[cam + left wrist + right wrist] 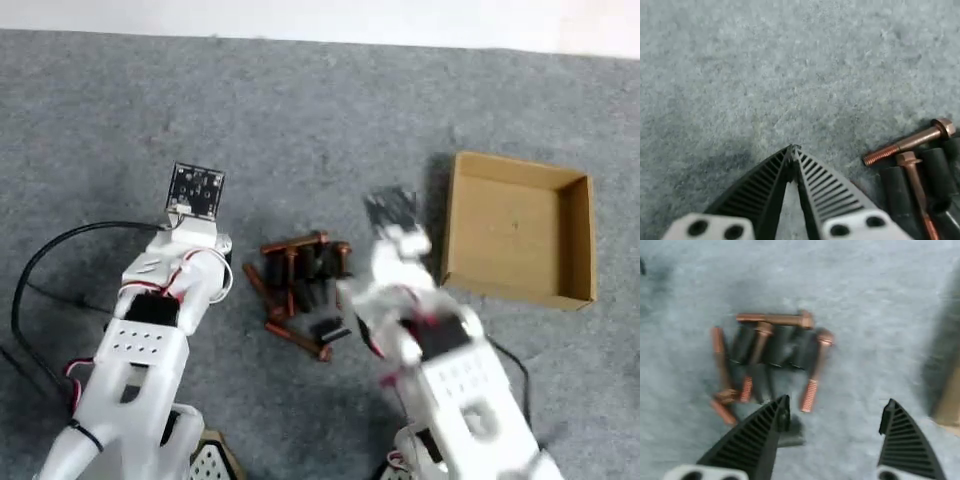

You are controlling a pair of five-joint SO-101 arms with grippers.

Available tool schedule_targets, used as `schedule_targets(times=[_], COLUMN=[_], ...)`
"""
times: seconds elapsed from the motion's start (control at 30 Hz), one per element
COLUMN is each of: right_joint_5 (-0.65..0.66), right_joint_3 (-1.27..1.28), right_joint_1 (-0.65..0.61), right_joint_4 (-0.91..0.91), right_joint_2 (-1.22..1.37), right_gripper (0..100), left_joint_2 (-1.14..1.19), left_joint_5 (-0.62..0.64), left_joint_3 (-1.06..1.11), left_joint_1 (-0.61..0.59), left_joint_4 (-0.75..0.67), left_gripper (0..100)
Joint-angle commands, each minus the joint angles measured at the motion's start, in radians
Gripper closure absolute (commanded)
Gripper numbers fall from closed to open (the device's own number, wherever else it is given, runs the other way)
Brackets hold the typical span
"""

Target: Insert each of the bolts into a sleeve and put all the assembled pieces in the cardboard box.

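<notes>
Several copper bolts (292,244) and black sleeves (312,272) lie in a loose pile on the grey carpet between the two arms. The cardboard box (575,240) stands empty to the right of the pile. My left gripper (195,190) is left of the pile, shut with nothing in it (792,148); two bolts (910,143) and sleeves (896,190) lie beside it. My right gripper (392,212) hangs between the pile and the box, open (837,404), just off the nearest bolt (815,370). The other bolts (772,318) and sleeves (780,345) lie beyond its fingertips.
Grey carpet (300,120) covers the table, with free room behind the pile and in front of the box. A black cable (40,260) loops at the left arm's side. The box wall (947,405) is close by the right gripper.
</notes>
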Motion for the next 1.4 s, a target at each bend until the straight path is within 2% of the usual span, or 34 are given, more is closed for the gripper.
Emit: schedule_targets(times=[0.0,0.1,0.2,0.37,0.57,0.87,1.07,1.37], right_joint_5=[-0.097,-0.192,-0.252,-0.270,-0.123,-0.114,-0.026,-0.029], right_joint_3=[-0.243,-0.375,-0.473,-0.486,-0.386,-0.354,-0.352,-0.349], right_joint_1=[-0.094,-0.140,-0.171,-0.194,-0.255,-0.228,-0.213,-0.148], right_joint_4=[-0.061,-0.070,-0.065,-0.064,-0.065,-0.068,-0.087,-0.093], right_joint_2=[0.329,0.536,0.676,0.750,0.748,0.757,0.757,0.759], right_gripper=[72.4,72.4,72.4,72.4,72.4,72.9,80.7,81.3], left_joint_2=[0.004,0.008,0.012,0.012,0.010,0.010,0.010,0.010], left_joint_5=[0.012,0.020,0.097,0.110,0.110,0.106,0.106,0.104], left_joint_3=[-0.007,-0.007,-0.007,-0.008,-0.005,-0.005,-0.005,-0.005], left_joint_1=[-0.015,-0.048,-0.087,-0.117,-0.113,-0.116,-0.116,-0.116], left_joint_4=[-0.035,-0.040,-0.078,-0.086,-0.086,-0.086,-0.086,-0.086], left_gripper=[99,99,99,99,99,99,99,99])
